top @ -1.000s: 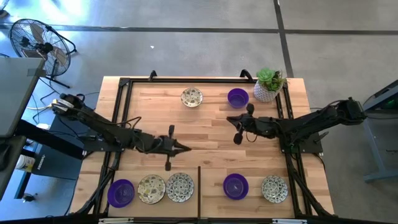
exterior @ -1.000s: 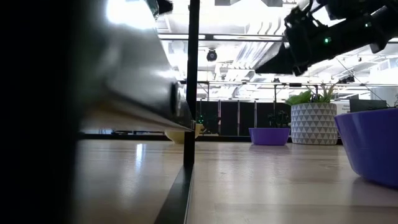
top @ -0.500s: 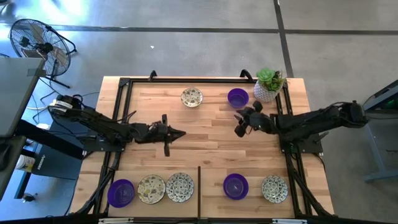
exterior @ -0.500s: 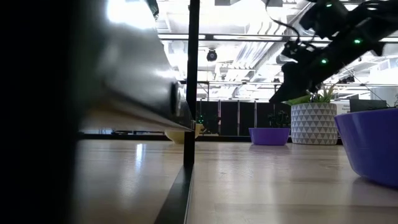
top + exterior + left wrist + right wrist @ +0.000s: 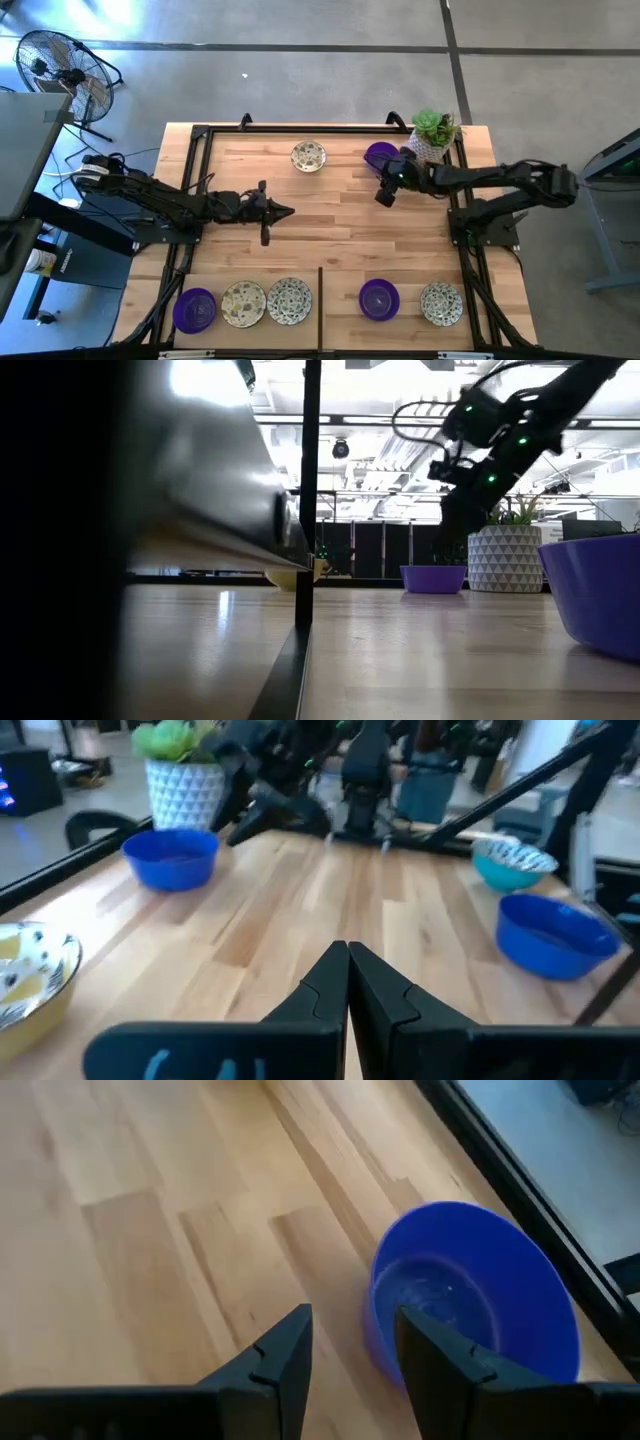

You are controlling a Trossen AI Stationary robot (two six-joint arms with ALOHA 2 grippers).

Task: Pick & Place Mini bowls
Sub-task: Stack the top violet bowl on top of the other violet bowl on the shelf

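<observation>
Reaching with the right gripper (image 5: pixel 385 190) toward the small round glossy purple bowl (image 5: pixel 381 156) sitting at the far edge of the pale wooden slatted table (image 5: pixel 330 225), just beside the white faceted pot with a green plant (image 5: pixel 430 140). Hovering above the boards, fingers apart with a clear gap, as in the right wrist view, where the right gripper (image 5: pixel 350 1350) is lining up with the near rim of that bowl (image 5: pixel 470 1300). Judging the bowl as light, stiff and hard, probably ceramic or glazed, so likely slippery under the pads and liable to chip if dropped or knocked against the pot. Looking best to take it by the rim, one finger inside the wall and one outside, on the side facing away from the pot to keep clear of it; squeezing gently but firmly, since a smooth curved wall may slide out. Waiting with the left gripper (image 5: pixel 283 211) over mid-table, fingers pressed together as the left wrist view shows (image 5: pixel 347 982). Lying elsewhere: a cream-white speckled floral bowl (image 5: pixel 308 156) at the far edge, and along the near edge a row of purple and patterned bowls (image 5: pixel 243 304) on the left, plus another purple bowl (image 5: pixel 379 299) and a patterned bowl (image 5: pixel 441 303) on the right.
</observation>
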